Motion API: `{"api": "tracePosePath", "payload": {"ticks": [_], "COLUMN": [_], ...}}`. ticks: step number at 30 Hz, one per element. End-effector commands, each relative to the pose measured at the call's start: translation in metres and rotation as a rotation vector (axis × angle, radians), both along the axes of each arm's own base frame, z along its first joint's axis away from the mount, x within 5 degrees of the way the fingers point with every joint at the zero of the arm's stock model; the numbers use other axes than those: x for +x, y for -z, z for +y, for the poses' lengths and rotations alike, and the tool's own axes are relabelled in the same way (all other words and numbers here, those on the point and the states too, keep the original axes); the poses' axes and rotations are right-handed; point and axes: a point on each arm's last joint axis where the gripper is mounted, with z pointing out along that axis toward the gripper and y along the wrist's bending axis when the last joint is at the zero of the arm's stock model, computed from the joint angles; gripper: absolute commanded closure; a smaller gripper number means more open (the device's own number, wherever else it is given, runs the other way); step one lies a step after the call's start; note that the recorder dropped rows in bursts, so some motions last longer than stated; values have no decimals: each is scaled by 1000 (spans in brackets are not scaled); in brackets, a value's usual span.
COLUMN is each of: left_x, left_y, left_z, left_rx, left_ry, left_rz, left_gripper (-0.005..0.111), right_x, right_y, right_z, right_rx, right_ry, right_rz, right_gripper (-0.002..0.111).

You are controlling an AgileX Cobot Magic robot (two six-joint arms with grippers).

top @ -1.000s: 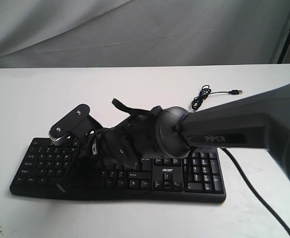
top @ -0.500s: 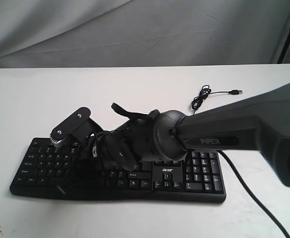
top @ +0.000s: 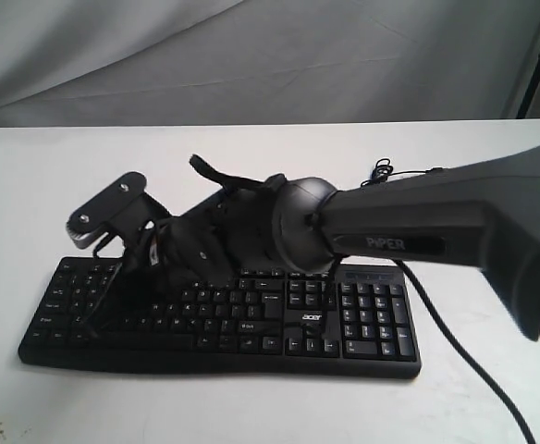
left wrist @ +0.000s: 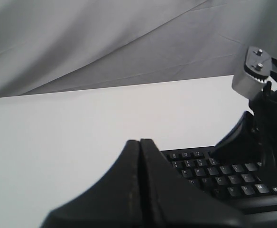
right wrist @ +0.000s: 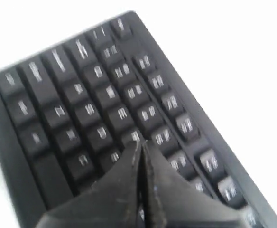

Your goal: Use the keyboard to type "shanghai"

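I have the long flat black keyboard (top: pixel 251 328), with white legends and a number pad, lying along the lower middle of the exterior frame on the white table (top: pixel 57 185). Its thin black cable (top: pixel 464 361) lies coiled behind it toward the upper right. The right arm reaches across from the right edge of that frame, and its right pincer (right wrist: pixel 141 148) is clenched on nothing, the two fingers pressed into a single point that serves as my typing stylus. In its own wrist view that point hangs over the letter keys toward the keyboard's left end, but the picture is blurred. I cannot read any legend, nor tell whether the tip is touching a key or just above one. The left pincer (left wrist: pixel 139 142) is also clenched and empty, and sits off the keyboard's left end over bare table, taking no part. Since S and A sit on that left side, I judge I am lining up one of those letters, though I cannot say how much of the word is already entered. The next move calls for a short, straight push down onto one key only, with the tip centred so it does not clip a neighbour. Then I need a clean lift before crossing to the next letter.
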Motion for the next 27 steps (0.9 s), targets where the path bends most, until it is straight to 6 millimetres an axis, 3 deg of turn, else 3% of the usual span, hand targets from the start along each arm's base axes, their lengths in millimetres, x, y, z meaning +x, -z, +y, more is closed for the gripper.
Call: {"api": "tracePosePath", "payload": {"ticks": [1, 10, 27], "left_x": [0, 0, 0], "left_y": [1, 1, 1], "left_z": [0, 0, 0], "left_rx": [1, 1, 1], "left_ry": [5, 5, 5], "left_rz": [-5, -5, -5], "left_gripper": [107, 107, 107], "right_x": [-2, -7, 2], "right_y": [-16, -1, 15], "right_z": [23, 64, 68], "right_rx": [25, 1, 53], "right_ry": [-51, -111, -75], "right_rz": [-44, -26, -24], "right_gripper": [108, 108, 108]}}
